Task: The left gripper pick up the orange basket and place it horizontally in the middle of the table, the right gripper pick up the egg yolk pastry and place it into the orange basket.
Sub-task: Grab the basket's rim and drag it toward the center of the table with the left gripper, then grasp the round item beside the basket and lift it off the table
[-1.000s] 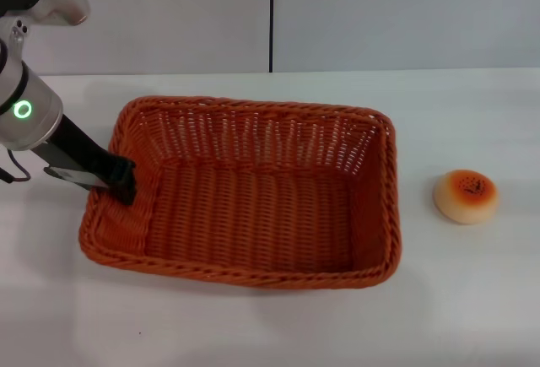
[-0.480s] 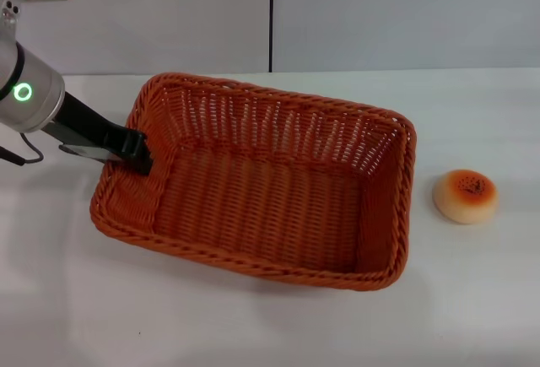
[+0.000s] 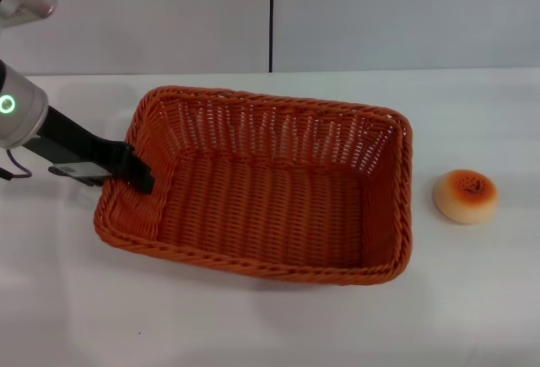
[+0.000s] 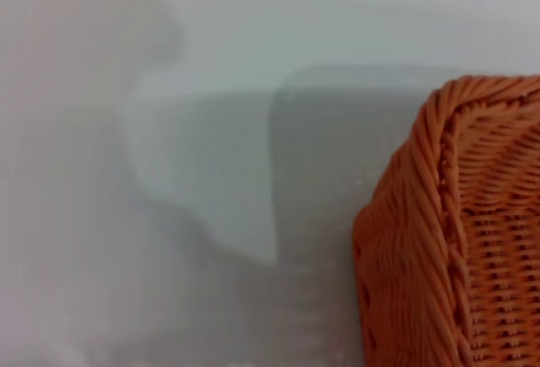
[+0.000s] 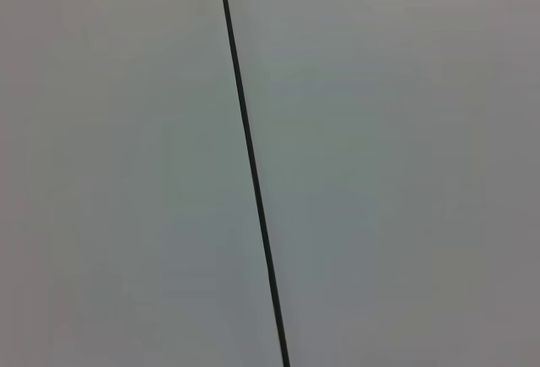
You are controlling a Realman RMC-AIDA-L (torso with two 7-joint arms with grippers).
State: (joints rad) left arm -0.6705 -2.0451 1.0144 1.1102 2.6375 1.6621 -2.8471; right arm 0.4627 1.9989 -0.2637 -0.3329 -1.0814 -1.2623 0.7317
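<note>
Releasing the left short rim of the basket [image 3: 261, 186], left end effector [image 3: 137, 173] opening at the braided edge, black fingers [image 3: 126, 164] reaching in from a white-and-silver arm with a green ring light [image 3: 7, 104] at the far left of the head view. Resting on the white bench [image 3: 270, 325] near its middle, long side running roughly left to right, slightly skewed so the left end sits a little farther back. Open side up, nothing inside, woven floor and sloping walls plainly visible. Seen close from the left wrist view as one rounded corner of braided rim [image 4: 447, 223] against the pale bench, grey shadow beside it. Sitting on the bench to the right of the basket, apart from it and not touching: pastry [image 3: 466, 196], round, cream-sided, orange-browned on top with dark specks at centre. Not visible anywhere: right end effector; right wrist view showing only a grey wall with a thin dark seam [image 5: 251, 164] running across it.
</note>
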